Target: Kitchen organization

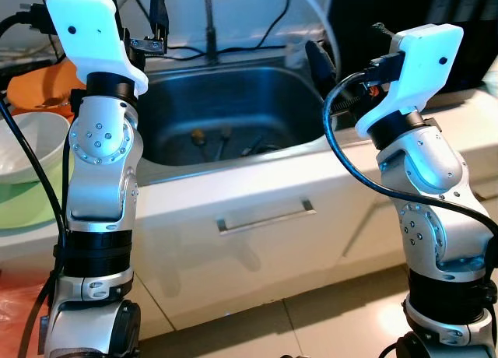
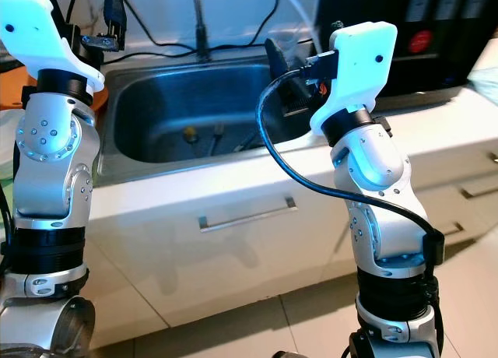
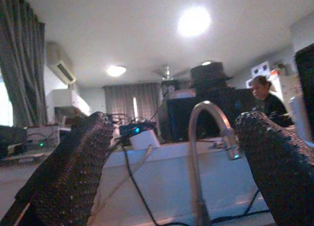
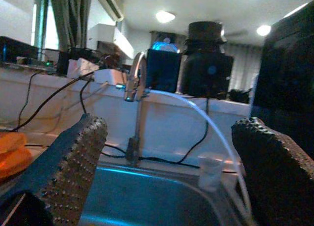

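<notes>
Both arms are raised in front of the head camera, elbows bent, white wrist housings up at counter height. Left arm (image 1: 101, 163) stands near-vertical on the left; its gripper (image 3: 171, 177) points over the back rim of the sink toward the faucet (image 3: 208, 152). In the left wrist view its two fingers (image 3: 68, 172) are spread wide with nothing between them, the faucet framed in the gap.

Right arm (image 2: 373, 179) is bent at the right side of the sink (image 1: 226, 117), a black cable (image 2: 268, 140) looping off its wrist. Right gripper (image 4: 167, 177) reaches over the sink's right edge, fingers (image 4: 73, 162) wide apart and empty; faucet and a clear hose (image 4: 216, 132) visible beyond.

Sink is stainless steel, one basin. Some small items sit around the drain (image 1: 226, 144), possibly utensils, too dark to identify. One drawer with a metal handle (image 1: 264, 216) sits below it.

Left counter: white bowl (image 1: 27, 144) on a green dish (image 1: 23, 202), orange item (image 1: 35, 89) behind. One black appliance (image 2: 412, 39) at right has a red round label, text unreadable.

One person (image 3: 265, 96) is visible in the left wrist view, far behind the counter.
</notes>
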{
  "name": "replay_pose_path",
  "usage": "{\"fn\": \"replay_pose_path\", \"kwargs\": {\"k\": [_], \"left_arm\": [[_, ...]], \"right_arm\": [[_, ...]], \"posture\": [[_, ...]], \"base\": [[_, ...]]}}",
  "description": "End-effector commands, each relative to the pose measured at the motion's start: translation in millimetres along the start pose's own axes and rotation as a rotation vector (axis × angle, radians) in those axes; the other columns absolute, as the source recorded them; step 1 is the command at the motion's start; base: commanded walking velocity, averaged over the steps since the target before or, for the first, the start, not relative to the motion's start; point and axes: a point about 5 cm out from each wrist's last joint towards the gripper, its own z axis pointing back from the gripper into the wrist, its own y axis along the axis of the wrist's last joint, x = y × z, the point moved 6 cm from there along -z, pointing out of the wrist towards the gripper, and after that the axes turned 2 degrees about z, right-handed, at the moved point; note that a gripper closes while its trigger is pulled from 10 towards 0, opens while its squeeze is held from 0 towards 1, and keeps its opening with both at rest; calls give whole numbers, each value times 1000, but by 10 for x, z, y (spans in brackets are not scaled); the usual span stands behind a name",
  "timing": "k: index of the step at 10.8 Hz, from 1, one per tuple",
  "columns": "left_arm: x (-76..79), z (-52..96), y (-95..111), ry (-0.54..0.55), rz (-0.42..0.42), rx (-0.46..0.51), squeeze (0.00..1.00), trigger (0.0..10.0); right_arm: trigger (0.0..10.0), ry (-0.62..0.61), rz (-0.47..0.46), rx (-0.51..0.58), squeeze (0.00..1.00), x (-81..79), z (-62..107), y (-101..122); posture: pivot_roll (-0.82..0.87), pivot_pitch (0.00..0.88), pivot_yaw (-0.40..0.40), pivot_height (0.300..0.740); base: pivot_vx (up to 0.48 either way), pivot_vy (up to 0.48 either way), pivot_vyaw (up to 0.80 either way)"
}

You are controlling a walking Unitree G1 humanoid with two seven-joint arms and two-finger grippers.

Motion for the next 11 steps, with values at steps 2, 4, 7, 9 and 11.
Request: {"fn": "replay_pose_path", "kwargs": {"k": [2,4,7,9,11], "left_arm": [[-12,-7,11,-2,0,-3,0,10000],[-19,-2,-11,4,3,-14,0,10000],[-39,3,-27,13,0,-22,0,10000],[-48,6,-53,14,-2,-33,0,10000],[-56,8,-82,17,-5,-45,0,10000]], "right_arm": [[10000,-2,-11,-4,0,0,21,-6],[10000,1,-12,-13,0,-6,29,-31],[10000,8,-16,-23,0,-20,31,-61],[10000,11,-18,-27,0,-32,36,-73],[10000,13,-19,-29,0,-38,39,-77]], "posture": [[8,28,12,740],[6,29,9,740],[9,28,9,740],[7,27,9,740],[6,30,8,740]], "base": [[296,0,0],[283,0,0],[306,0,0],[366,0,0],[424,0,0]]}}
